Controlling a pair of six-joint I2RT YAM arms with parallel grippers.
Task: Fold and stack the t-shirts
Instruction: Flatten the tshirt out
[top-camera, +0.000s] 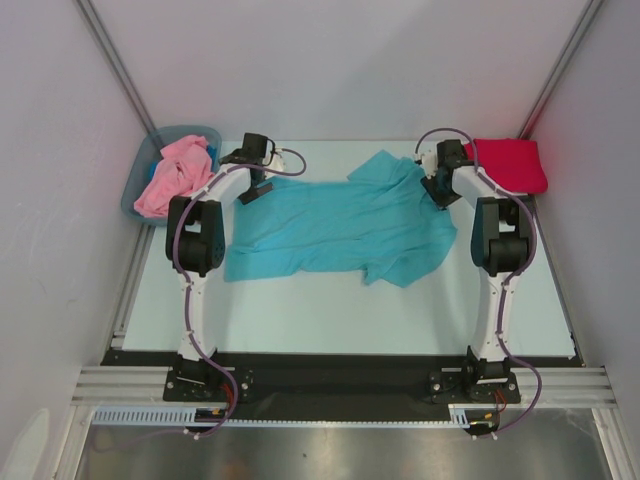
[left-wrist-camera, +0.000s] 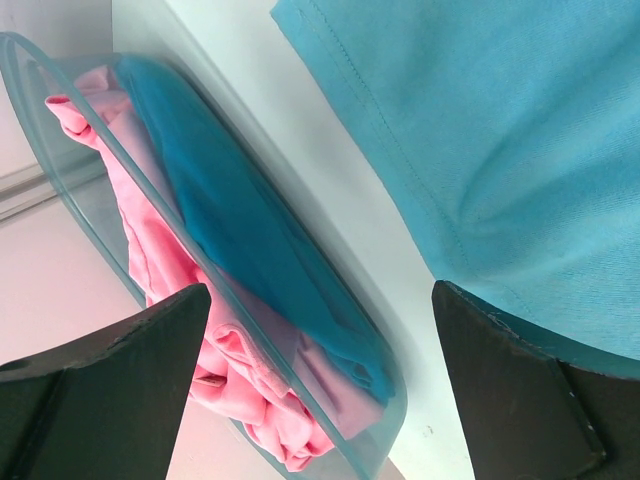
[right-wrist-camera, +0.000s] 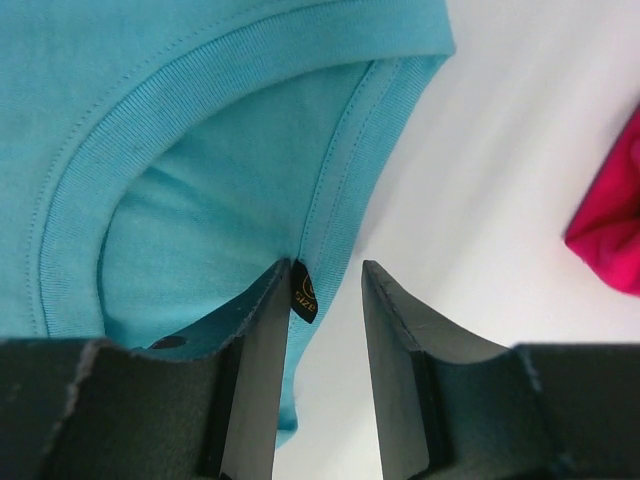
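One teal t-shirt (top-camera: 340, 225) right of bin (top-camera: 135, 190), long axis sideways, collar end right; pink t-shirt (top-camera: 175, 175) inside; left gripper (left-wrist-camera: 320, 300) and right gripper (right-wrist-camera: 325, 280) apart, empty.

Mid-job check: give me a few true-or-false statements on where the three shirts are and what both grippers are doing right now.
1. The teal t-shirt lies spread out on the table. True.
2. The pink t-shirt lies on the table beside the bin. False: it sits inside the bin.
3. The left gripper is shut on the teal hem. False: it is wide open and holds nothing.
4. The red t-shirt lies at the far right. True.
5. The right gripper is at the teal collar, jaws apart. True.
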